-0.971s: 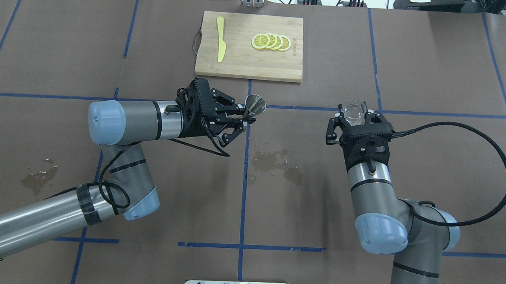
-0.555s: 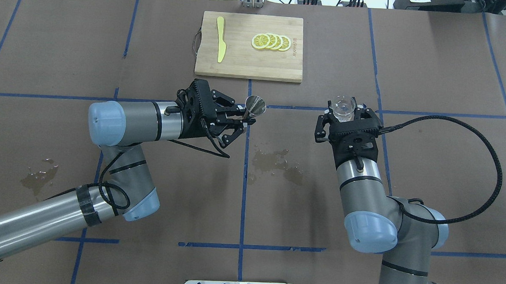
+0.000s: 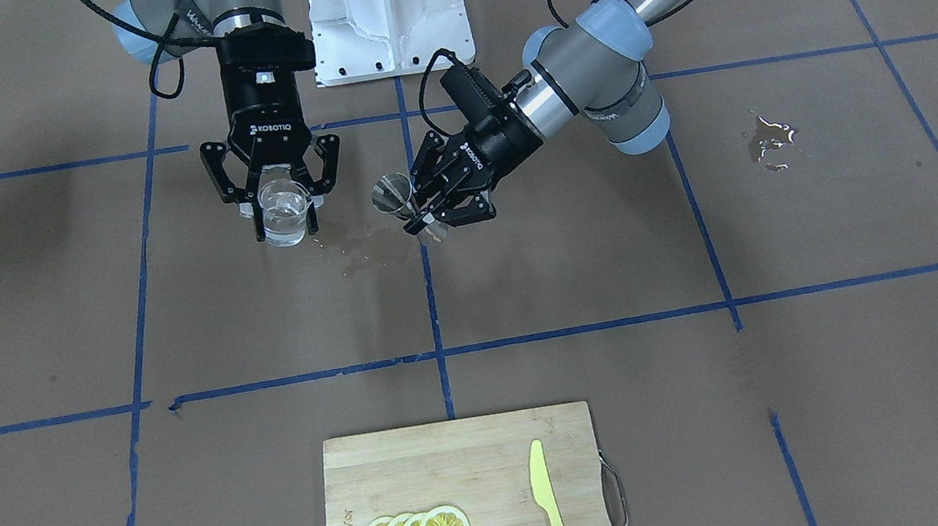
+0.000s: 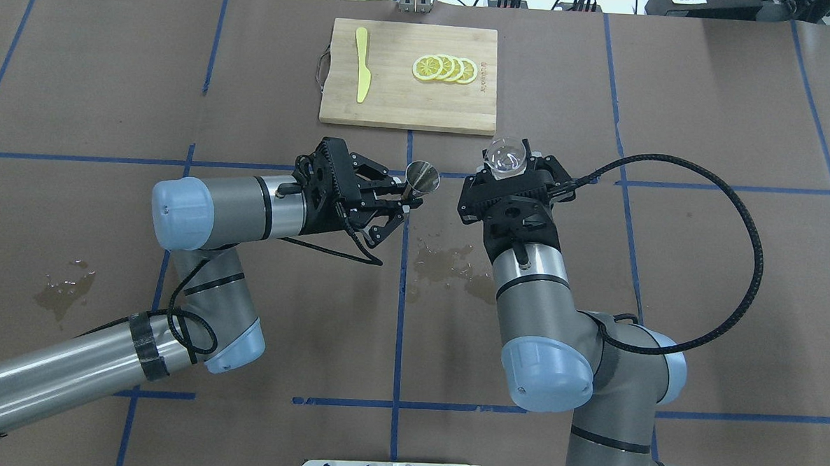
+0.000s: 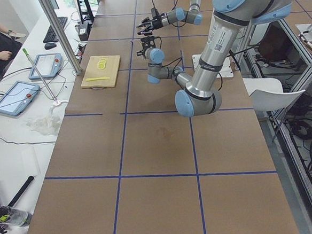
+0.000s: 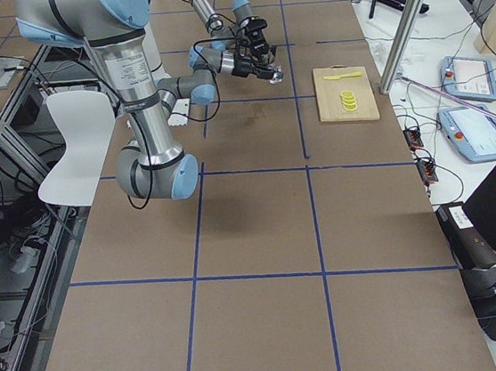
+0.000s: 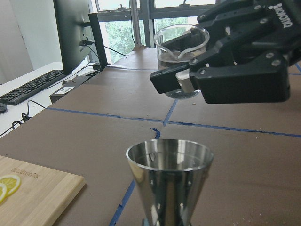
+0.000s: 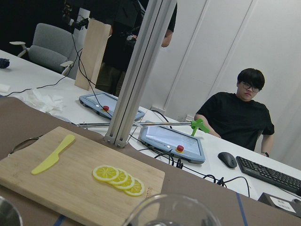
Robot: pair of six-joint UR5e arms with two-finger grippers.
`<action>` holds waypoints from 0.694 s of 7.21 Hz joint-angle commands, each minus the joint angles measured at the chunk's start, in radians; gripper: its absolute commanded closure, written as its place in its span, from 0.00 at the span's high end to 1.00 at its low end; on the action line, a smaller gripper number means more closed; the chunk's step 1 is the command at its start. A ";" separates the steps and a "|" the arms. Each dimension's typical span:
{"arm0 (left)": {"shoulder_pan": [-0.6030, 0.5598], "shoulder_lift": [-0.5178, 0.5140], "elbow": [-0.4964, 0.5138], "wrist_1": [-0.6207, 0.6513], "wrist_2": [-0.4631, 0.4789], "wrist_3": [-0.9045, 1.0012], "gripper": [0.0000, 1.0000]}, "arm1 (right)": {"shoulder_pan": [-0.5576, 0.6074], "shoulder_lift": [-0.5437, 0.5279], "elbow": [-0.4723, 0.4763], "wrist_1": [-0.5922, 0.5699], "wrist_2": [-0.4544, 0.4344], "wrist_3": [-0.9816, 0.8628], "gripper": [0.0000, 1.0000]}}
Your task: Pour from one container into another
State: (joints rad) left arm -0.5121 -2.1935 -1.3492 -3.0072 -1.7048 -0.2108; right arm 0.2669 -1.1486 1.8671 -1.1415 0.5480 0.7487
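Overhead view, ctr of frame: right claw (image 4: pixel 507 168) grips glass cup (image 4: pixel 506 153), near metal jigger (image 4: pixel 422 176) held in left claw (image 4: pixel 408 193).

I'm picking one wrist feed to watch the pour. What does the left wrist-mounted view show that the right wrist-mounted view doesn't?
Only the left wrist-mounted view shows the right gripper clamped on the glass cup from the side, with the jigger and its whole open mouth in the foreground. Only the right wrist-mounted view shows the yellow knife and a seated person beyond the table. Both show the glass cup, the cutting board and the lemon slices.
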 commanded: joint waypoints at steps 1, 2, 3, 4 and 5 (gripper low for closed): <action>0.010 0.000 -0.001 -0.001 0.017 0.001 0.00 | -0.008 0.020 0.009 -0.035 0.001 -0.111 0.00; 0.010 0.001 0.001 -0.001 0.019 0.001 0.00 | -0.023 0.020 0.015 -0.038 0.000 -0.114 0.00; 0.012 0.001 0.001 -0.001 0.019 0.001 0.00 | -0.032 0.020 0.020 -0.076 0.000 -0.117 0.00; 0.012 0.001 -0.001 0.001 0.019 0.001 0.00 | -0.038 0.020 0.045 -0.130 0.000 -0.117 0.00; 0.012 0.001 -0.001 -0.001 0.019 0.001 0.00 | -0.047 0.021 0.075 -0.183 0.000 -0.117 0.00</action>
State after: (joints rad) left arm -0.5005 -2.1922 -1.3493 -3.0075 -1.6860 -0.2102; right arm 0.2299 -1.1287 1.9109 -1.2633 0.5477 0.6330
